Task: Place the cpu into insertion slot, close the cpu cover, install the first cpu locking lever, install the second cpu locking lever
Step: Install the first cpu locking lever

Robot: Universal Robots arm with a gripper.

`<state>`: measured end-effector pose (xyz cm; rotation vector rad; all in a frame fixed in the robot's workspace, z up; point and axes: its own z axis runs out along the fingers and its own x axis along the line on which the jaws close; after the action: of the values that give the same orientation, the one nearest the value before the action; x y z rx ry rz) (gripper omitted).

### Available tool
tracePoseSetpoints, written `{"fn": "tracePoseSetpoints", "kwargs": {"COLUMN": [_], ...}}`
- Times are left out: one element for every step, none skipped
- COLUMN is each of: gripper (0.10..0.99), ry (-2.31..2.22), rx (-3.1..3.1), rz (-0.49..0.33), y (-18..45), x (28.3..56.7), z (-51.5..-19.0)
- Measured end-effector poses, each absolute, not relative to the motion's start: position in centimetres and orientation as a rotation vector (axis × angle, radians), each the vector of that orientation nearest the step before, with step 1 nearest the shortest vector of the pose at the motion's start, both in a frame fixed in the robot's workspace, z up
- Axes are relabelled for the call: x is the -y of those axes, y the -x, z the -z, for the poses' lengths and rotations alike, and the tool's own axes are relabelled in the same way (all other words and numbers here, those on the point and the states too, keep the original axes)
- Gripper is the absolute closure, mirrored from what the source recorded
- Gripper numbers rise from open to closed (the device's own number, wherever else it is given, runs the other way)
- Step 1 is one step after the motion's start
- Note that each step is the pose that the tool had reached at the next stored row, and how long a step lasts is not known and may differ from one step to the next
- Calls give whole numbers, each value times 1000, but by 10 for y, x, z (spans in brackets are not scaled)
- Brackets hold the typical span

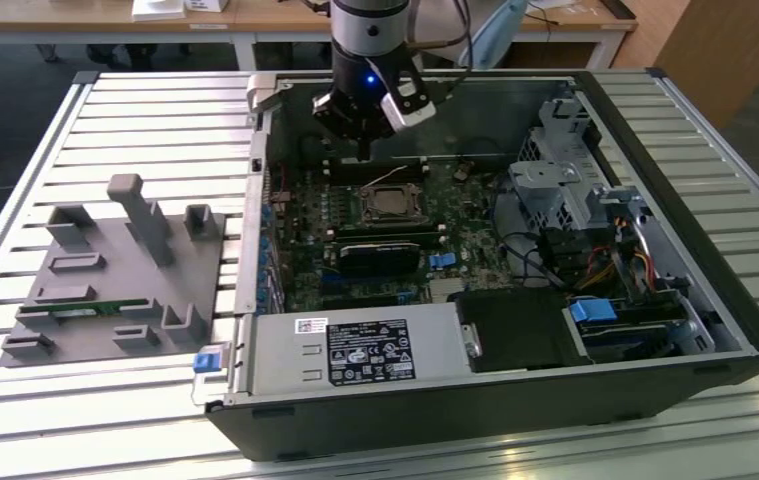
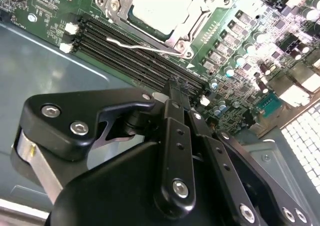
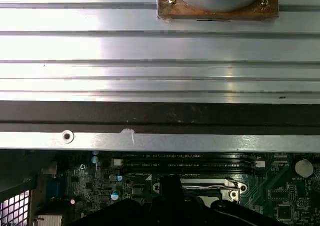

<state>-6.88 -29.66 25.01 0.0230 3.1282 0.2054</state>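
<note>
Ribbed silver metal table [image 1: 152, 130] is carrying one open computer case [image 1: 699, 300] and one grey fixture block [image 1: 112, 290], with wooden desks [image 1: 286, 15] behind. One gripper [image 1: 362, 150], fingers pressed together and holding nothing, is hanging above the motherboard [image 1: 306, 250]. One pale silver cpu [image 2: 160, 3] is sitting in the insertion slot [image 1: 390, 203], the cpu cover [image 2: 192, 23] framing it.

Robotics lab, slatted aluminium bench [image 1: 112, 130], open computer case [image 1: 699, 300], wooden desks [image 1: 286, 20]

Bright overhead light glares off the slatted table [image 3: 160, 50].
</note>
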Motion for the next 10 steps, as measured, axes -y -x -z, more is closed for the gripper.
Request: {"fn": "tracePoseSetpoints", "kwargs": {"gripper": [980,980,980,980,980,980,980,980,980,980], "ry": [-23,-23,-23,-23,-23,-23,-23,-23,-23,-23], "rx": [-3128,-3128,-3128,-3128,-3128,-3128,-3128,-3128,-3128,-3128], "rz": [-206,-206,-207,-206,-206,-206,-206,-206,-206,-206], "y": [69,69,68,68,67,65,64,62,61,60], "x": [297,297,297,297,297,297,297,297,297,297], "z": [-250,-249,-248,-247,-247,-246,-246,-245,-245,-244]}}
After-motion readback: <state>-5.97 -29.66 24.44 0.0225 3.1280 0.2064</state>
